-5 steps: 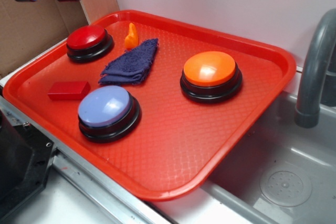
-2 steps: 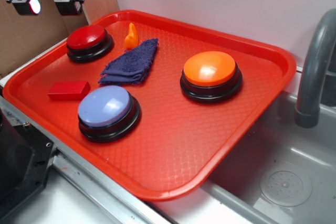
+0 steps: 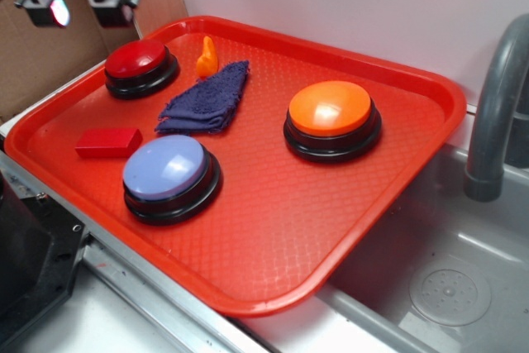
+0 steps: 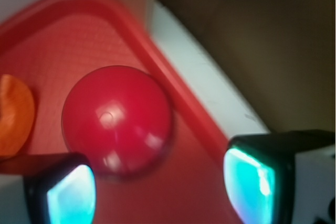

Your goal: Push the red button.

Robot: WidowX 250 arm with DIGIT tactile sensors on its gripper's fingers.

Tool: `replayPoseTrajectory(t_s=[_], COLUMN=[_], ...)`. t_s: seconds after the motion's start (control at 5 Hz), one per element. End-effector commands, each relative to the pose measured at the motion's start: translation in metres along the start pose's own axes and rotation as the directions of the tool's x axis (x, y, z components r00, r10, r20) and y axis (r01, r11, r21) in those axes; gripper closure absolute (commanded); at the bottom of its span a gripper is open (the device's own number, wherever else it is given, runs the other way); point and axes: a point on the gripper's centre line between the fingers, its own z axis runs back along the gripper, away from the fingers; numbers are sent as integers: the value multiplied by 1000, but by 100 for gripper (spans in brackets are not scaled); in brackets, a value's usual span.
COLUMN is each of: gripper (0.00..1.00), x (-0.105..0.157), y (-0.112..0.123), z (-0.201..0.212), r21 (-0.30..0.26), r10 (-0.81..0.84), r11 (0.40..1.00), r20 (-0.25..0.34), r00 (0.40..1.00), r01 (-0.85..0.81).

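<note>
We see the red button (image 3: 136, 61) sitting in the far left corner of the red tray (image 3: 347, 229), close to the raised rim on two sides, with a cardboard panel (image 3: 33, 55) rising just beyond that rim. Our gripper (image 3: 78, 7) hangs in the air above and to the left of the button, over the tray's edge and in front of the cardboard, touching nothing; its two glowing finger pads (image 4: 249, 184) stand well apart, so the jaws are open and hold nothing. In the wrist view the red button (image 4: 116, 119) lies between and ahead of the pads, nearer the left one, while the tray rim (image 4: 173, 85) runs diagonally just beside the dome and a pale ledge (image 4: 210, 98) follows it outside. A small orange figure (image 3: 207, 57) stands near the button toward the tray's back, and a folded dark blue cloth (image 3: 207, 98) lies beside that. A flat red block (image 3: 108, 142) rests near the left rim, the lavender button (image 3: 169, 175) near the front, and the orange button (image 3: 331, 117) toward the right, leaving bare tray floor between them. A grey faucet (image 3: 496, 105) stands over the sink (image 3: 446, 287) at right. Compared with a moment ago, our gripper sits a little lower and slightly further right in the exterior view; everything on the tray lies as before.
</note>
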Motion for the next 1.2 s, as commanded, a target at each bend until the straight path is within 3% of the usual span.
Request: replayPoseTrajectory(t_s=[0.0,0.2,0.4,1.0], gripper=[0,0,0,0], x=[37,30,23,18], y=[-15,-19,-18,-2], z=[-11,-11,-6,26], r21=[-3,12,82,43], r10=[13,0,-19,-32], r11=[1000,1000,996,999], r20=[85,67,28,94], r00=[996,998,999,995], r01=[-13,0,16,28])
